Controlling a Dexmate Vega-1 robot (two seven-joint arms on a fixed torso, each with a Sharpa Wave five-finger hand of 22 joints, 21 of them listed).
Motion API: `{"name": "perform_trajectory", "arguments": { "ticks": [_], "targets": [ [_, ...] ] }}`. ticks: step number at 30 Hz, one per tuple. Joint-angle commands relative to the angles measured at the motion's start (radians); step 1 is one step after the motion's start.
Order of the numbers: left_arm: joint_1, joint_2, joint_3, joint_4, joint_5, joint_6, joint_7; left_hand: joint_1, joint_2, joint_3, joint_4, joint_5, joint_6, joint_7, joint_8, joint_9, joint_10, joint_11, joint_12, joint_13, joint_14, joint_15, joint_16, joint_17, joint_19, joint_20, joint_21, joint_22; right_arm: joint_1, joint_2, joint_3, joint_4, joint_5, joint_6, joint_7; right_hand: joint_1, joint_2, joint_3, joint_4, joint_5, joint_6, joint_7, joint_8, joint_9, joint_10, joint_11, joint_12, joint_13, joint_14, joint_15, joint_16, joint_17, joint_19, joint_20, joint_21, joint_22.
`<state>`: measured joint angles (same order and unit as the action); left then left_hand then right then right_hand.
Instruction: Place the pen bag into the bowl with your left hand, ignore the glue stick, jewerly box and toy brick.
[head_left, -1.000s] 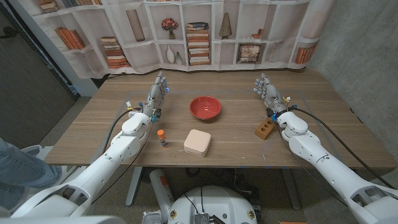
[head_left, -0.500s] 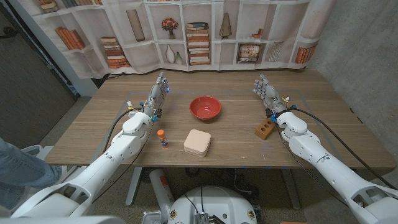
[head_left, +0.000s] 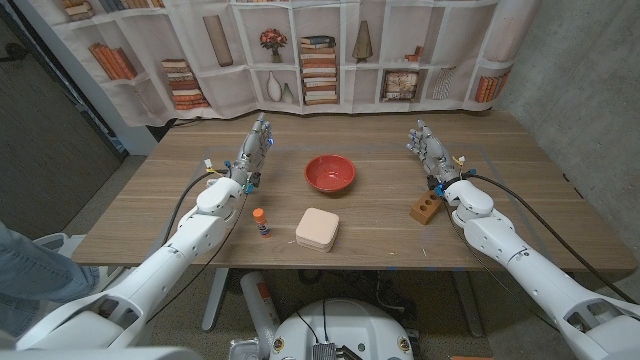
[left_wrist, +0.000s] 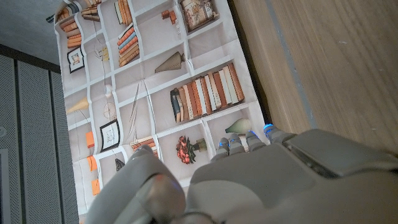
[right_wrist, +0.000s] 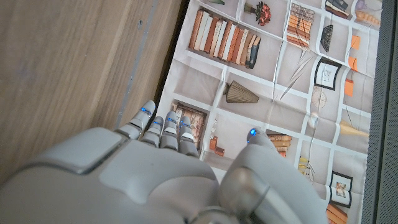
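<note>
I am holding my left hand (head_left: 252, 155) over the wooden table (head_left: 360, 225), left of the frame's centre, fingers extended and close together, nothing in it. My right hand (head_left: 428, 148) is standing opposite, right of centre, fingers likewise straight and near each other, gripping nothing. In the left wrist view my left hand (left_wrist: 261, 180) is filling the lower frame with fingertips (left_wrist: 249, 138) pointing toward the printed bookshelf curtain (left_wrist: 155, 93); the right wrist view is showing my right hand (right_wrist: 137, 180) the same way.

The red round bowl (head_left: 330, 172) is sitting at the middle of the frame, between my hands. The beige rounded-square soft case (head_left: 317, 229), which I am taking for the pen bag, is lying below the bowl, well apart from my left hand. A small glue stick with an orange cap (head_left: 260, 223) is lying just left of it. A brown block with holes (head_left: 425, 209) is lying beside my right wrist.
</note>
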<state>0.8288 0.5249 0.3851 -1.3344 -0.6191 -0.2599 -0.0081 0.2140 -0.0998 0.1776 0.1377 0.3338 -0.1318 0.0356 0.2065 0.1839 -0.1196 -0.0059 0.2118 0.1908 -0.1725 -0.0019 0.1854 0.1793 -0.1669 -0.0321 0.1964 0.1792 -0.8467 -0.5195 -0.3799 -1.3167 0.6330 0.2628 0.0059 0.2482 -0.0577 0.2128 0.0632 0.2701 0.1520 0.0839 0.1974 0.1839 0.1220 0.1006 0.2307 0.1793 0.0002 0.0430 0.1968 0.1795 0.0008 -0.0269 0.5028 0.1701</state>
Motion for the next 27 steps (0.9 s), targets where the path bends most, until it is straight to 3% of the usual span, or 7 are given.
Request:
{"name": "perform_trajectory", "arguments": {
  "ticks": [1,27],
  "targets": [
    [0.034,0.033,-0.01,-0.068,0.018,0.005,0.026,0.012,0.004,-0.001,-0.007,0.008,0.009,0.002,0.006,0.003,0.005,-0.004,0.006,0.0,-0.041,0.004,0.011,0.002,-0.097,-0.011,0.006,0.003,0.002,0.001,0.001,0.008,-0.002,0.007,0.001,0.0,0.012,0.004,-0.004,0.005,0.007,0.002,0.003,0.002,0.008,0.004,0.004,0.005,0.005,0.002,0.002,0.001,0.004,-0.036,-0.004,0.002],
    [0.097,0.068,-0.048,-0.113,0.022,-0.078,0.011,0.028,0.019,-0.001,-0.015,0.01,0.046,-0.002,0.013,0.003,0.041,-0.008,0.014,-0.001,-0.002,-0.003,0.016,0.001,-0.078,-0.004,0.012,0.003,-0.046,-0.013,0.007,-0.068,-0.015,-0.01,-0.056,-0.002,0.015,0.0,-0.005,0.003,0.014,-0.001,0.003,0.003,0.016,0.003,0.003,0.006,0.014,0.002,0.002,0.002,0.007,-0.033,-0.017,0.003]
  ]
}}
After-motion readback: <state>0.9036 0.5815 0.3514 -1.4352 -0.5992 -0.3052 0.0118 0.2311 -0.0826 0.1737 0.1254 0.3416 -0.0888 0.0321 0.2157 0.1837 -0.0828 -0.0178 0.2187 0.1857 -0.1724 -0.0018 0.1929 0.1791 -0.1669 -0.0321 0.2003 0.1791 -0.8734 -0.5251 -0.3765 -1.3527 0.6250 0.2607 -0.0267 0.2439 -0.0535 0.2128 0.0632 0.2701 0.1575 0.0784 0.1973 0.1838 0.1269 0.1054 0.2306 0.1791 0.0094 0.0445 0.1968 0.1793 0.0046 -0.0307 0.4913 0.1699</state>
